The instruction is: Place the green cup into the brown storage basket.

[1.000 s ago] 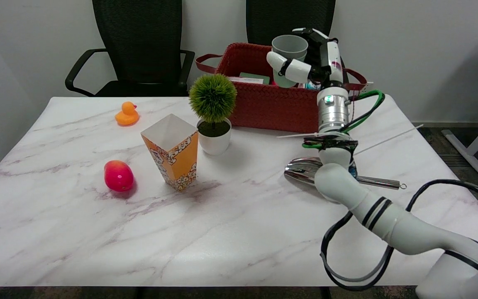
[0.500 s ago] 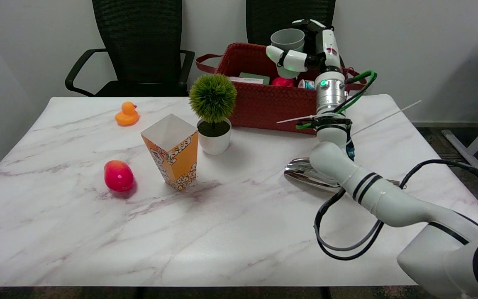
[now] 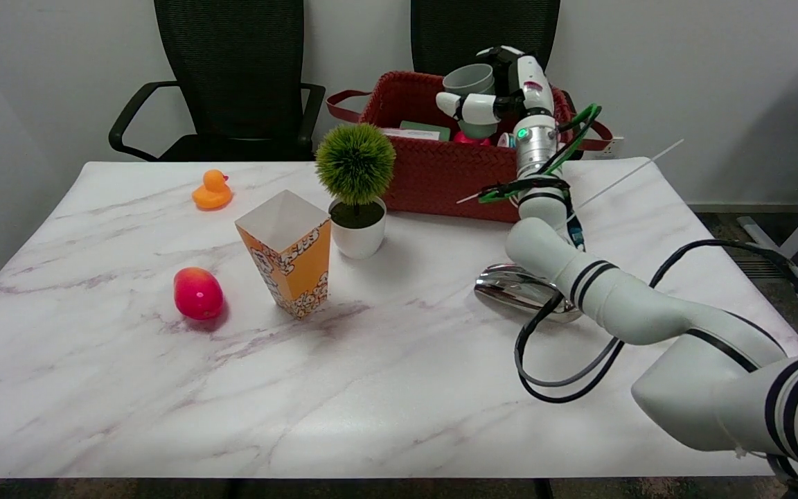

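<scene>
Your right hand (image 3: 503,93) has its fingers wrapped round the green cup (image 3: 472,90), upright over the brown storage basket (image 3: 440,173) at the counter's far edge, ready to drop in.

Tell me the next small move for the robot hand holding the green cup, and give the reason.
Probably lower it a little, then let go. The right robot hand holds the green cup upright in the air over the brown storage basket, above the items already lying inside. Releasing from this height might let the cup tip or bounce, so a short descent first seems safer.
</scene>
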